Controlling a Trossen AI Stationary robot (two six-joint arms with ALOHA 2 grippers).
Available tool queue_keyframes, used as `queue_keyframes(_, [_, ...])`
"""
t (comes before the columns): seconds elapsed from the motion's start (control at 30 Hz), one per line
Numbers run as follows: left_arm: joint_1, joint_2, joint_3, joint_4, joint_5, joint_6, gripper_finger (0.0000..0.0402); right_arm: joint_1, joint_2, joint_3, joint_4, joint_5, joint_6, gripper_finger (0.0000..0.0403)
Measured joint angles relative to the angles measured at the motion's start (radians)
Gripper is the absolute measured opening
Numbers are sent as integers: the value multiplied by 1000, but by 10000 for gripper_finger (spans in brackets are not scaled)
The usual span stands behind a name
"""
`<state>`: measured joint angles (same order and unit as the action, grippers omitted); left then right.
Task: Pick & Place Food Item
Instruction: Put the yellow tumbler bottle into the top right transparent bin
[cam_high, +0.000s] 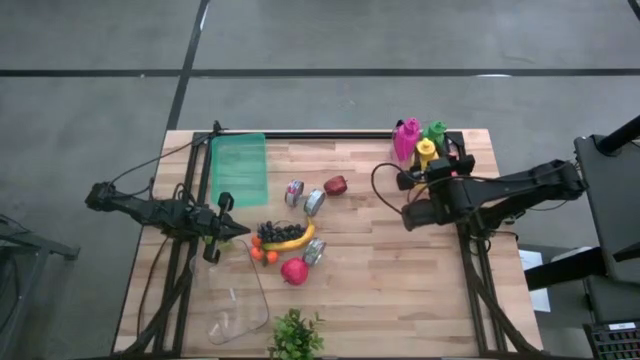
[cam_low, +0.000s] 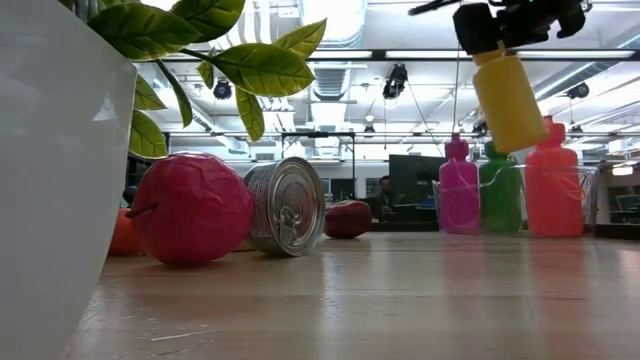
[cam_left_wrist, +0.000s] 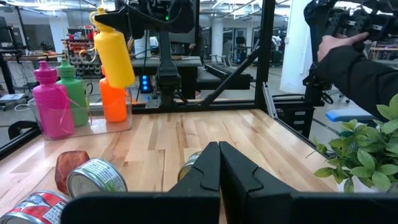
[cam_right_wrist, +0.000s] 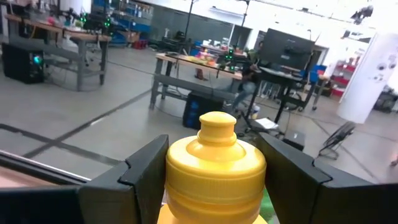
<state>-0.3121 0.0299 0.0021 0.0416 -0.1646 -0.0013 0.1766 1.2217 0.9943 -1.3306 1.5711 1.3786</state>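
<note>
Yellow plastic squeeze bottle (cam_low: 508, 98) hangs above the wooden table (cam_low: 420, 300), pinched at its neck by the right gripper (cam_right_wrist: 214, 171), just in front of pink (cam_low: 458, 190), green (cam_low: 497, 192) and orange bottles (cam_low: 553, 193) in a clear bin. Left gripper (cam_left_wrist: 219, 163), fingers pressed together, waits near the fruit and cans (cam_low: 286, 206).

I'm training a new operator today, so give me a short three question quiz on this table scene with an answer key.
1. True or false: the right end effector grips the yellow bottle.
2. Is that bottle A) standing on the table or B) lifted above it?
3. The left end effector's fingers are ____.

Key: 1 true. 2 B. 3 shut, holding nothing.
</note>
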Motion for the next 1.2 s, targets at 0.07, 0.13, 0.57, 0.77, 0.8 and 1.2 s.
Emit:
queue_keyframes(0.07, [0, 0, 0, 0, 0, 0, 0, 7, 9, 0, 59, 0, -40, 217])
queue_keyframes(0.13, [0, 0, 0, 0, 0, 0, 0, 14, 21, 0, 153, 0, -118, 217])
queue_keyframes(0.57, [0, 0, 0, 0, 0, 0, 0, -96, 39, 0, 395, 0, -300, 217])
queue_keyframes(0.77, [0, 0, 0, 0, 0, 0, 0, -158, 37, 0, 395, 0, -311, 217])
queue_keyframes(0.8, [0, 0, 0, 0, 0, 0, 0, -165, 37, 0, 394, 0, -317, 217])
queue_keyframes(1.2, [0, 0, 0, 0, 0, 0, 0, -217, 37, -69, 393, 0, -247, 217])
